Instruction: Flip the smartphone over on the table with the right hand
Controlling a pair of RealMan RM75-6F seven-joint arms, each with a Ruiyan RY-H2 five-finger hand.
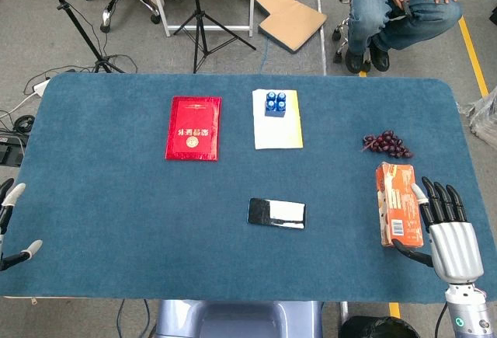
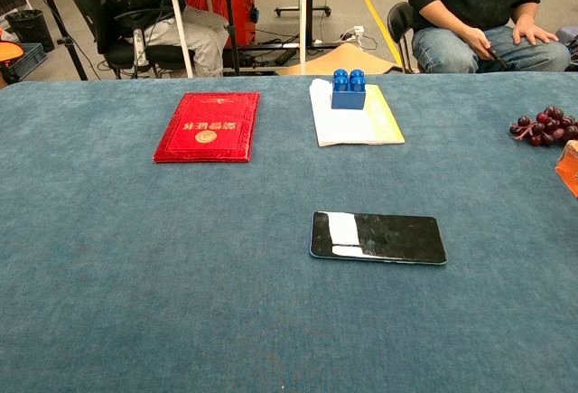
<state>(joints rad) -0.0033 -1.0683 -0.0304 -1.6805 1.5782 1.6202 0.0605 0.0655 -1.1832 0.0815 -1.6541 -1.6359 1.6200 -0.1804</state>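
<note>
The smartphone (image 1: 276, 214) (image 2: 377, 237) lies flat on the blue table near the front centre, its glossy dark screen up and reflecting light. My right hand (image 1: 448, 234) hovers at the table's front right corner, fingers extended and apart, holding nothing, well to the right of the phone. My left hand (image 1: 9, 228) shows only as fingertips at the far left edge, spread and empty. Neither hand appears in the chest view.
An orange carton (image 1: 397, 203) lies right beside my right hand. A bunch of dark grapes (image 1: 387, 144) sits behind it. A red booklet (image 1: 193, 127), a white-yellow pad (image 1: 277, 124) and a blue block (image 1: 276, 103) on it lie further back. A seated person (image 1: 396, 4) is beyond the table.
</note>
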